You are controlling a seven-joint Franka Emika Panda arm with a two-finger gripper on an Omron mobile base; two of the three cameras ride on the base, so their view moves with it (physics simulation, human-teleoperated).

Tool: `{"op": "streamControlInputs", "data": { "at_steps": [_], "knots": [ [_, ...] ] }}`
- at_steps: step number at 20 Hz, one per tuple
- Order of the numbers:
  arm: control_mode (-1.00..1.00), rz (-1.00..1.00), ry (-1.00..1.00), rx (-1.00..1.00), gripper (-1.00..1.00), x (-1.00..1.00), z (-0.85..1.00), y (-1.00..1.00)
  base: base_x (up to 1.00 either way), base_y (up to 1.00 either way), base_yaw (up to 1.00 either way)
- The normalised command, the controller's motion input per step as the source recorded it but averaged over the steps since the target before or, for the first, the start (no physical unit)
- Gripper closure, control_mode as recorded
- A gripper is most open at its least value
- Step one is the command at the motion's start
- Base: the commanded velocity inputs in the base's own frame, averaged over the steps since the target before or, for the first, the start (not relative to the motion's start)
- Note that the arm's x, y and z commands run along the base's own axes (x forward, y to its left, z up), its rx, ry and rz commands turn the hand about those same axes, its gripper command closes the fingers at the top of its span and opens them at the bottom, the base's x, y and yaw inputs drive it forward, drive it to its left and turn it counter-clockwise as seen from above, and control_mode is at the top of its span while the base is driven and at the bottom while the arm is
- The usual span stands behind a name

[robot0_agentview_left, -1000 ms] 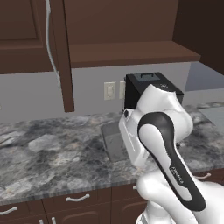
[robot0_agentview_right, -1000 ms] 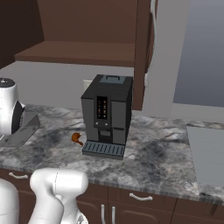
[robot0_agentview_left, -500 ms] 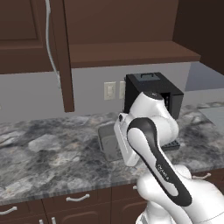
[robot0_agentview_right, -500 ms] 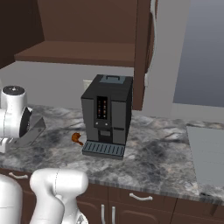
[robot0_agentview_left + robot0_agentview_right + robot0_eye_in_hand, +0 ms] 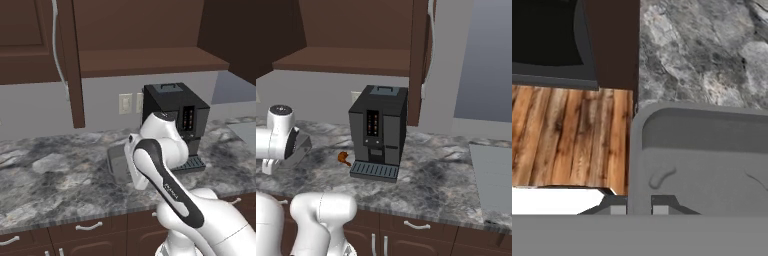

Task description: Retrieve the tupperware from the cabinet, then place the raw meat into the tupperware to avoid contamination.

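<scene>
My gripper [image 5: 638, 210] is shut on the near rim of the grey tupperware [image 5: 702, 160], one fingertip on each side of the wall. The tupperware [image 5: 117, 164] sits low over the marble counter, partly hidden behind my arm, and I cannot tell whether it touches the stone. In the right base view the tupperware [image 5: 302, 146] tilts beside my wrist. The raw meat [image 5: 344, 158], a small orange-brown piece, lies on the counter just left of the coffee machine's tray, apart from the tupperware. The cabinet [image 5: 145, 60] above stands open, its door [image 5: 75, 65] edge-on.
A tall black coffee machine [image 5: 378, 130] with a drip tray stands on the counter [image 5: 45, 175] to the right of the tupperware. The counter's front edge and wooden floor [image 5: 567, 135] show below the hand. A sink basin [image 5: 493, 175] lies at far right.
My wrist and forearm have swung a little, carrying the tupperware slightly toward the coffee machine. The grip is the same. The raw meat has not moved.
</scene>
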Motion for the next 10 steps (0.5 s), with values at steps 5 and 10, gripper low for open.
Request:
{"op": "streamControlInputs", "data": {
  "at_steps": [5, 10],
  "knots": [
    [-1.0, 0.0, 0.01, 0.0, 1.0, 0.34, -0.3, 0.07, 0.0, 0.0, 0.0],
    [-1.0, 0.0, 0.01, 0.0, 1.0, 0.32, -0.25, 0.1, 0.0, 0.0, 0.0]
  ]
}}
